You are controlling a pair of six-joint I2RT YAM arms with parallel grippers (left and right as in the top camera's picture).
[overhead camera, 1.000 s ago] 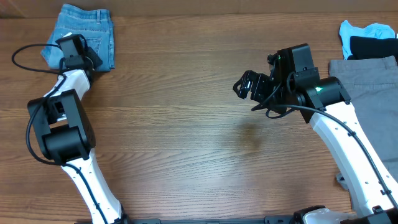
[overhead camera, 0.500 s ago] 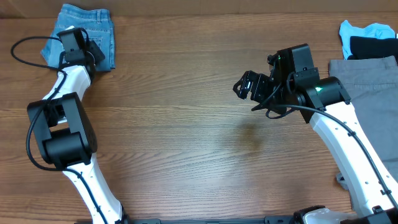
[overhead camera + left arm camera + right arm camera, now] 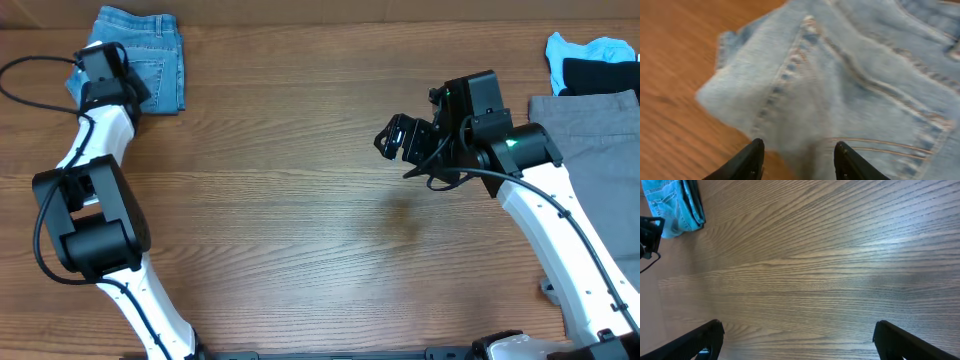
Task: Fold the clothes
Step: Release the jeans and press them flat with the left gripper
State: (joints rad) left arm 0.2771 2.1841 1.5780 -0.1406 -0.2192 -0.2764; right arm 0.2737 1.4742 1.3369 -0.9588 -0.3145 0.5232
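Note:
The clothes, a folded pair of light blue jeans (image 3: 150,50), lie at the table's far left corner. My left gripper (image 3: 101,62) hovers over their left edge. In the left wrist view its black fingertips (image 3: 754,152) stand apart, with the gripper (image 3: 800,147) over the denim (image 3: 865,75) where a folded corner meets the wood; nothing is clamped between them. That view is blurred. My right gripper (image 3: 395,136) hangs wide open above bare wood near the middle right, far from the jeans (image 3: 670,205), and the right gripper (image 3: 800,330) holds nothing.
A grey garment (image 3: 590,130) lies at the right edge, with light blue and black clothes (image 3: 590,55) piled behind it. A black cable (image 3: 30,65) loops out left of the left arm.
The left gripper has slid up and to the left along the jeans' left side, and its jaws have gone from nearly shut to apart. The right arm has stayed still.

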